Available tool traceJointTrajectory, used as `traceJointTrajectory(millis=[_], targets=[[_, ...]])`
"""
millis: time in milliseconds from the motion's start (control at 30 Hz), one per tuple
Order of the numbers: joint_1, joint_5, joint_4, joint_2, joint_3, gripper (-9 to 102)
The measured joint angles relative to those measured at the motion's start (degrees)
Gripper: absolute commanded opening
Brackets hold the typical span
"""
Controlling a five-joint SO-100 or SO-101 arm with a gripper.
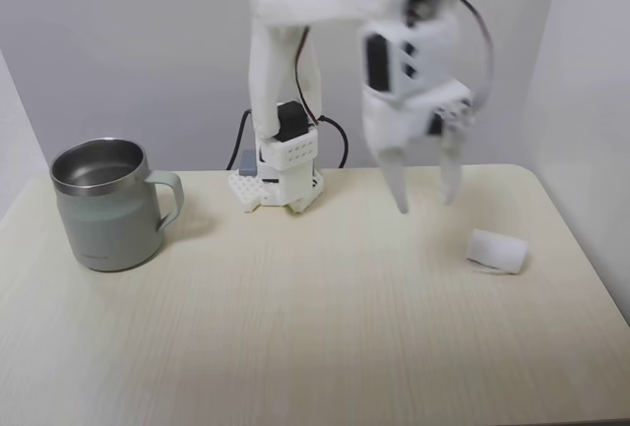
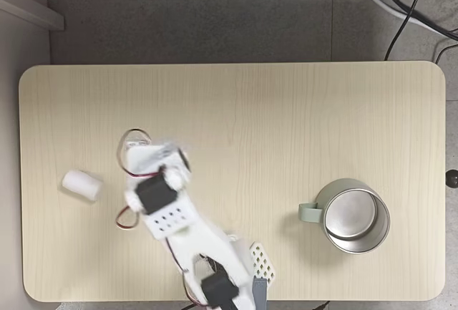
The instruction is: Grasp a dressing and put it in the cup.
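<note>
In the front-facing fixed view, the cup (image 1: 103, 206) is seen upright at the far left of the table (image 1: 295, 328), its open steel mouth turned upward and its handle pointing right toward the middle, so that it stands ready to receive something dropped from above; nothing can be seen inside it. Behind the middle of the table the arm's base (image 1: 279, 178) is fixed at the far edge, and from it the arm is reached out to the right. The gripper (image 1: 425, 195) is held in the air with its two fingers pointing down and spread apart, with nothing between them; it is judged to be poised for a descent onto the roll, which it has not yet reached. At the right, near the table's right edge, the dressing (image 1: 497, 251) lies on its side, apart from the gripper and nearer the camera. Its long axis is seen running roughly left to right, slightly tilted. In the top-down fixed view the sides are reversed: the dressing (image 2: 81, 185) lies left, the gripper's tips are hidden, and the cup (image 2: 353, 215) stands right.
</note>
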Motion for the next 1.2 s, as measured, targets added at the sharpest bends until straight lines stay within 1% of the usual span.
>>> traceJointTrajectory(millis=[167, 367, 567, 700, 1000, 1067, 1200], targets=[[-7.38, -2.46, 1.49, 8.7, 6.15, 18], [-14.59, -2.46, 1.76, 20.13, 13.36, 18], [-18.81, -1.76, 2.02, 32.7, 22.15, 19], [-19.78, -0.97, 3.08, 40.25, 28.74, 19], [-23.91, 0.7, 3.43, 45.62, 34.28, 19], [-23.91, 0.7, 3.52, 45.7, 34.63, 17], [-25.66, 1.85, 3.52, 48.87, 37.27, 11]])
